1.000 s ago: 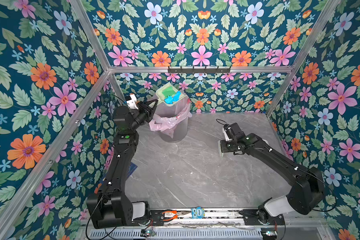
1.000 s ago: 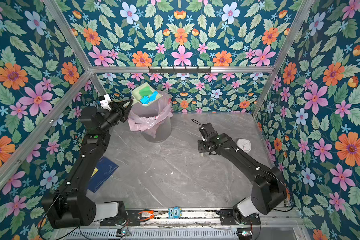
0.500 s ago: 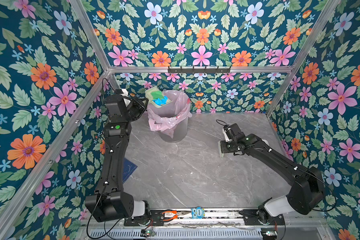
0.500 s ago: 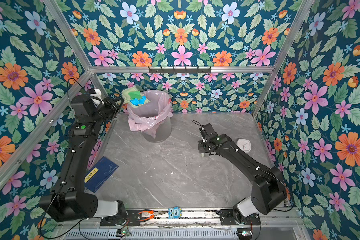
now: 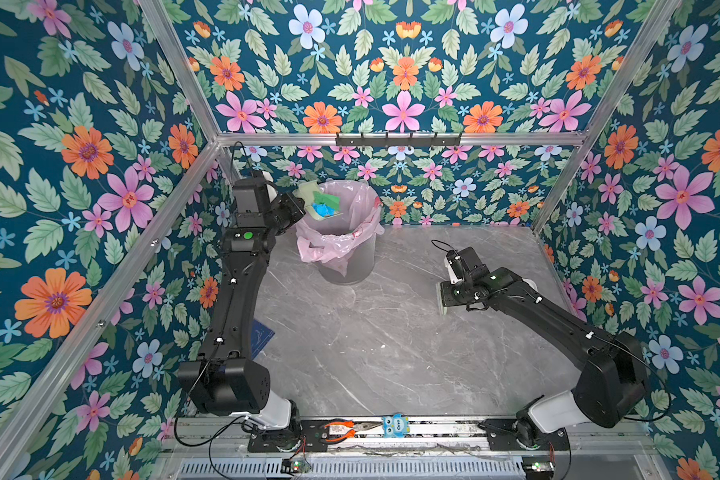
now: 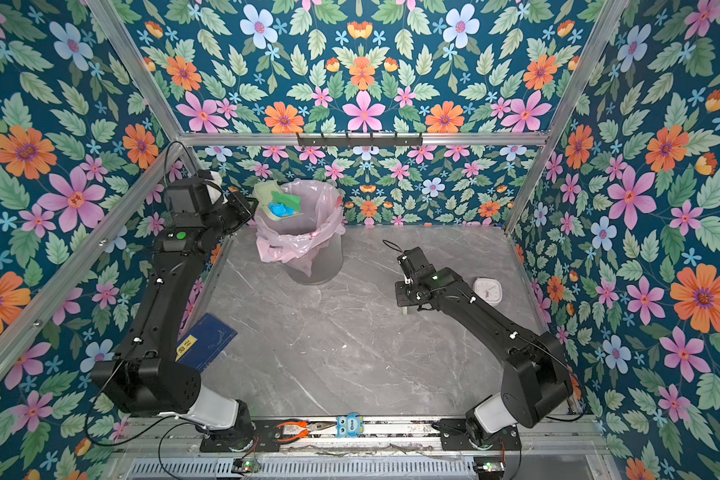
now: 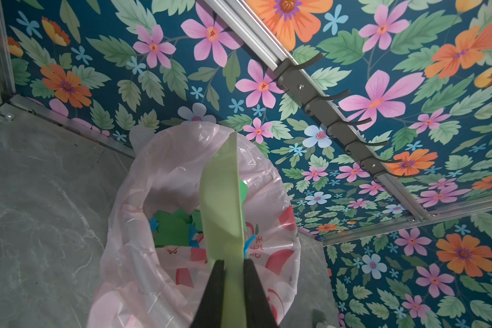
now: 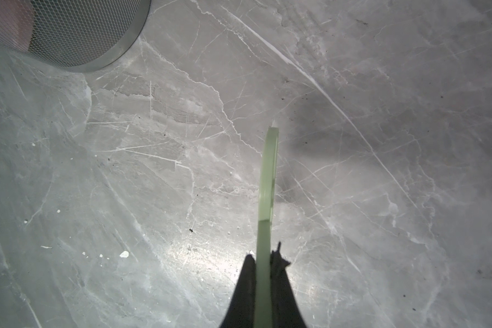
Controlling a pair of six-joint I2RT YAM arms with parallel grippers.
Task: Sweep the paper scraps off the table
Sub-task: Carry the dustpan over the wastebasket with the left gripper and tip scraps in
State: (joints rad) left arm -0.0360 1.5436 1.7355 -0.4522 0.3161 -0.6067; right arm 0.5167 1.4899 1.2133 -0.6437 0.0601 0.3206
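Over the bin (image 5: 350, 266), we find the left gripper (image 7: 233, 264) clamped on the tilted dustpan (image 7: 222, 204), paper scraps (image 7: 171, 227) partly tipped in; right gripper (image 8: 263, 255) pinches the brush (image 8: 269, 170); table (image 5: 371, 353) appears cleared.

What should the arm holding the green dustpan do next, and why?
Probably tip the dustpan further. The left gripper holds it over the pink-lined bin, and green and blue paper scraps lie on it, not yet dropped in.
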